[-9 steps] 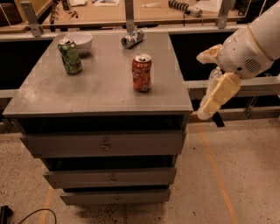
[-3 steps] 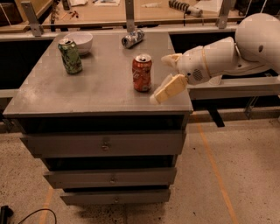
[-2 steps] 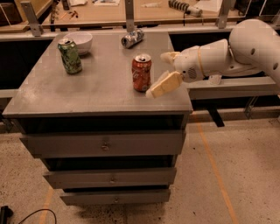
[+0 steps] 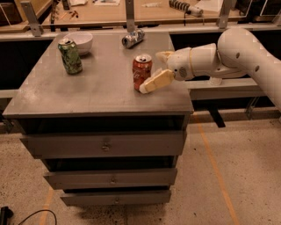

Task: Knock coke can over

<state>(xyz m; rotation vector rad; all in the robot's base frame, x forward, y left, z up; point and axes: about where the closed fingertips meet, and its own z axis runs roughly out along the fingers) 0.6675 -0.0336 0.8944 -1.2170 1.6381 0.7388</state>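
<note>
The coke can (image 4: 142,71), red-orange with a silver top, stands upright on the grey cabinet top (image 4: 92,94), right of its middle. My gripper (image 4: 152,71) reaches in from the right on a white arm and is open. Its near finger (image 4: 156,81) lies low against the can's front right side. Its far finger (image 4: 164,55) sits behind and to the right of the can. The gripper holds nothing.
A green patterned can (image 4: 70,56) stands at the back left beside a white bowl (image 4: 80,41). A silver can (image 4: 133,38) lies on its side at the back edge. A wooden workbench (image 4: 145,13) runs behind. Drawers (image 4: 104,144) face me below.
My gripper has moved left from beside the cabinet, over its right edge, and up to the coke can. The can still stands upright in the same place.
</note>
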